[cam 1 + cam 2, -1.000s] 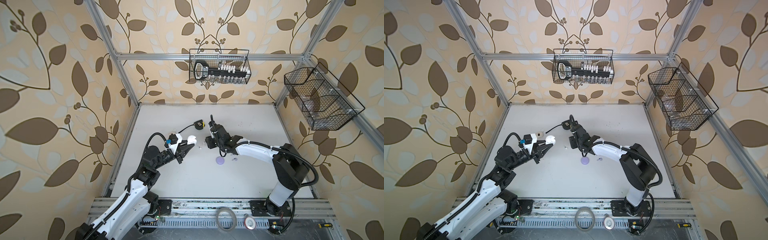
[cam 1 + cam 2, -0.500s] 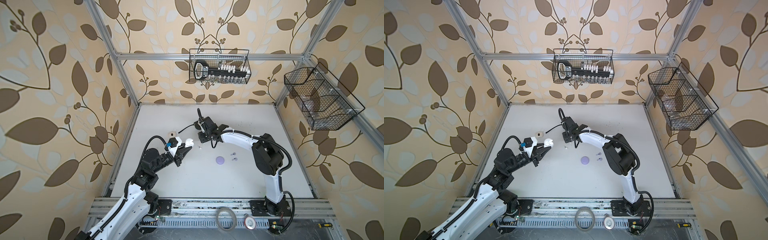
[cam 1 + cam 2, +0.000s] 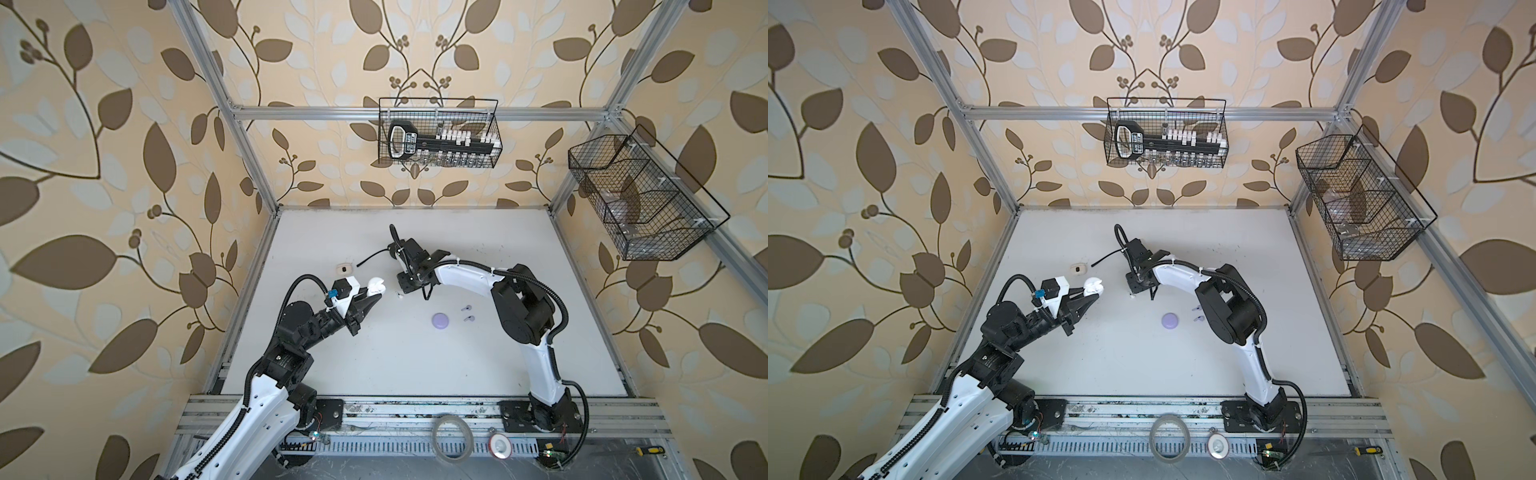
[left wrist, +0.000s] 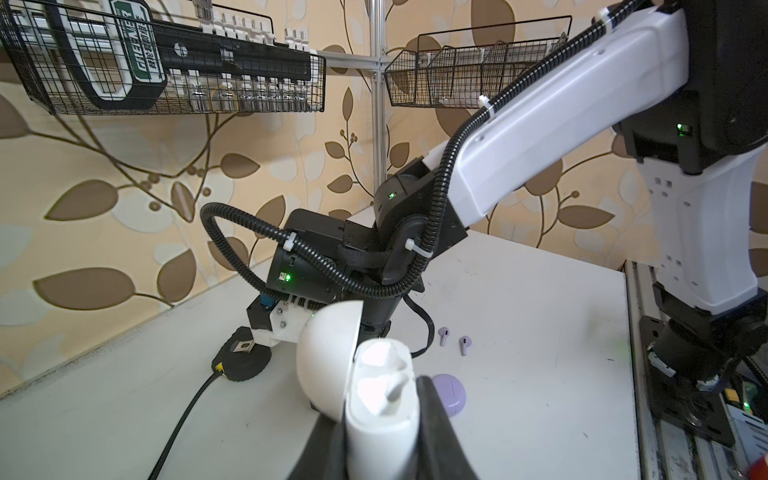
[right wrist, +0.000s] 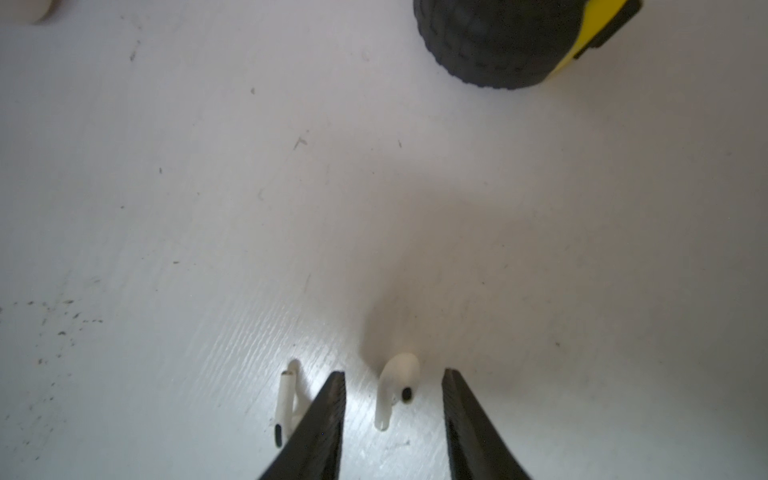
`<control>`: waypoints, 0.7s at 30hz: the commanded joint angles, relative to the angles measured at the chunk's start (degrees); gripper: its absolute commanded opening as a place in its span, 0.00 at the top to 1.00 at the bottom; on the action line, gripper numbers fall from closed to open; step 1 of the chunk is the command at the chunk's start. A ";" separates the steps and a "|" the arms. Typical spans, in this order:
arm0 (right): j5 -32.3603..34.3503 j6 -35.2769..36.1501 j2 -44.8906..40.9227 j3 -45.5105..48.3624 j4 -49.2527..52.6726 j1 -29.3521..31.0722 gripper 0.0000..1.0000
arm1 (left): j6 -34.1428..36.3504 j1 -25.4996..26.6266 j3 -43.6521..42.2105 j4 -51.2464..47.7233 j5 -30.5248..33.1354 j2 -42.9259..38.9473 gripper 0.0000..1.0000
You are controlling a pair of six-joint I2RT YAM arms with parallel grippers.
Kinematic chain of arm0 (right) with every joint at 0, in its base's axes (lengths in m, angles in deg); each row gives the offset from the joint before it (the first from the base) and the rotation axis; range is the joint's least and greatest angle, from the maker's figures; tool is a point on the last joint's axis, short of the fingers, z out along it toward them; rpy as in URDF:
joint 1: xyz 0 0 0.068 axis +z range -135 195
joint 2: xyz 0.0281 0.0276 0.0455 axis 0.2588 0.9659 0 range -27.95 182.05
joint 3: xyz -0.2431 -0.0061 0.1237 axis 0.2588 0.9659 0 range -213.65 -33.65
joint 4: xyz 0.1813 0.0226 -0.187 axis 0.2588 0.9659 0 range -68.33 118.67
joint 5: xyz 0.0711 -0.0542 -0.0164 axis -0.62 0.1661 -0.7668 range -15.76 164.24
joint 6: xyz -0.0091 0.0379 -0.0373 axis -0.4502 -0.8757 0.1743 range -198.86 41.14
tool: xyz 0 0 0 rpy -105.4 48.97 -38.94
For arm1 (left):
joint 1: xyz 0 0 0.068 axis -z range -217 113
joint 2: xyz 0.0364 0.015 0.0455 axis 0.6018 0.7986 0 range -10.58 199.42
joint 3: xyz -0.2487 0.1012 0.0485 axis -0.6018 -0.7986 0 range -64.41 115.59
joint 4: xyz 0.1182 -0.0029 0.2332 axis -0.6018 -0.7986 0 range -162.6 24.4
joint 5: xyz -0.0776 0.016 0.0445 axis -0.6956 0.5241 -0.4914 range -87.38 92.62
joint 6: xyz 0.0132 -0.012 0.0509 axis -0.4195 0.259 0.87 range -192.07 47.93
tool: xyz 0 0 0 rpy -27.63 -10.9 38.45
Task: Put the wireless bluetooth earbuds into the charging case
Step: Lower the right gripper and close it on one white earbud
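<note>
My left gripper (image 4: 380, 415) pinches the white case (image 4: 382, 399) by its body, lifted off the table (image 3: 415, 365) with the lid (image 4: 328, 353) swung back. I judge that grip is there to keep the wells facing up and steady for loading. The wells show white moulded shapes, and I cannot tell whether a bud already sits in one. My right gripper (image 5: 394, 376) is down at the table with its jaws spread on either side of a white bud (image 5: 382, 407), neither pad touching it. That straddle suits a pinch across its stem. A second white bud (image 5: 284, 399) lies just outside one jaw, close enough to be nudged, and a tape measure (image 5: 498, 41) sits well beyond. The lavender case (image 3: 440, 320) lies shut on the table, so its two lavender buds (image 3: 466, 308) wait loose beside it. A cream case (image 3: 343, 270) rests near the back, and I cannot tell what it holds.
</note>
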 commanded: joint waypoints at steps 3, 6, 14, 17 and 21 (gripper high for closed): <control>-1.16 0.04 2.79 -1.75 0.66 0.06 0.62 | 0.97 -0.18 -0.14 2.24 -0.22 -0.26 1.00; -1.07 0.05 3.41 -2.01 0.88 0.15 0.63 | 0.87 -0.18 -0.24 2.30 -0.30 -0.60 1.00; -0.25 -0.11 3.50 -1.75 1.13 0.15 0.72 | 0.92 -0.18 -0.47 2.29 -0.31 -1.25 1.00; -0.08 -0.13 3.87 -2.05 1.53 0.43 0.73 | 0.87 -0.18 -0.44 2.17 -0.35 -1.27 1.00; 0.64 0.04 3.71 -2.60 2.83 0.88 0.73 | 0.77 -0.18 -0.44 2.01 -0.45 -1.65 1.00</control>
